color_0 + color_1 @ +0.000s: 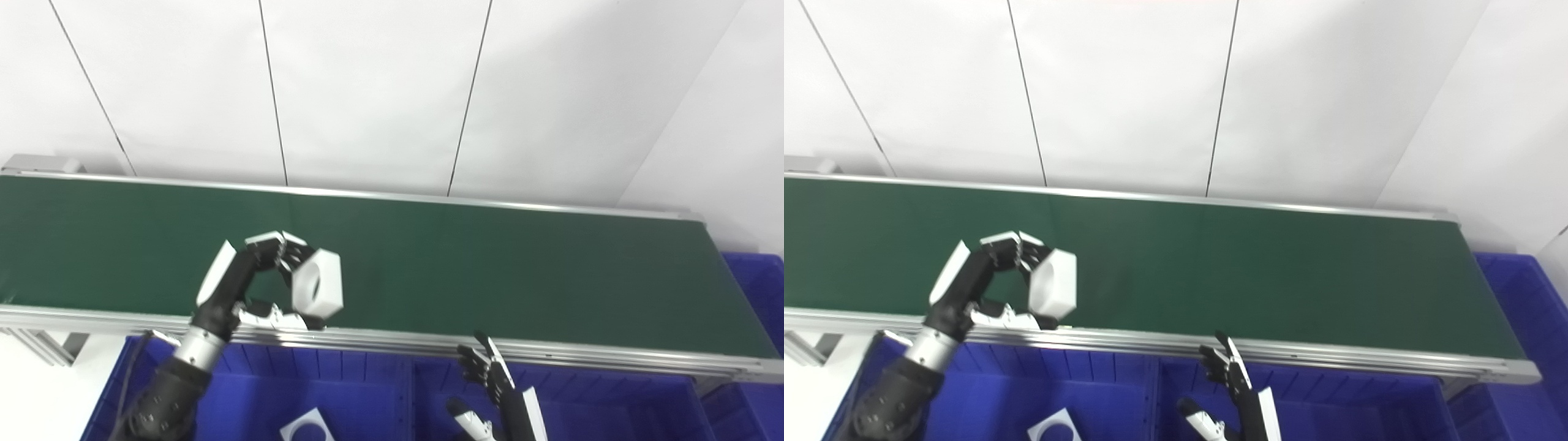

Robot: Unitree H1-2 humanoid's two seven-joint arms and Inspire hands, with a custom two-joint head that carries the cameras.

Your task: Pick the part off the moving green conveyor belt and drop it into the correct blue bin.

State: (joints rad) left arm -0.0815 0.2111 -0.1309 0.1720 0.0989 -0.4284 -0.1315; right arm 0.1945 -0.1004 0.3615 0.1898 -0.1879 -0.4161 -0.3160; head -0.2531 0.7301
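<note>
My left hand (257,282) is shut on a white square block-shaped part (318,283) with a round hole, held on edge over the near side of the green conveyor belt (490,269). Fingers press the part from above and the thumb from below. In the right eye view the same part (1053,283) hangs just above the belt's front rail. My right hand (490,380) stands open, fingers apart, over the blue bin (588,398) in front of the belt, holding nothing.
A second blue bin (257,392) sits under my left arm with a white ring-holed part (309,425) lying in it. Another blue bin (756,288) stands at the belt's right end. An aluminium rail (551,352) edges the belt; white wall panels lie behind.
</note>
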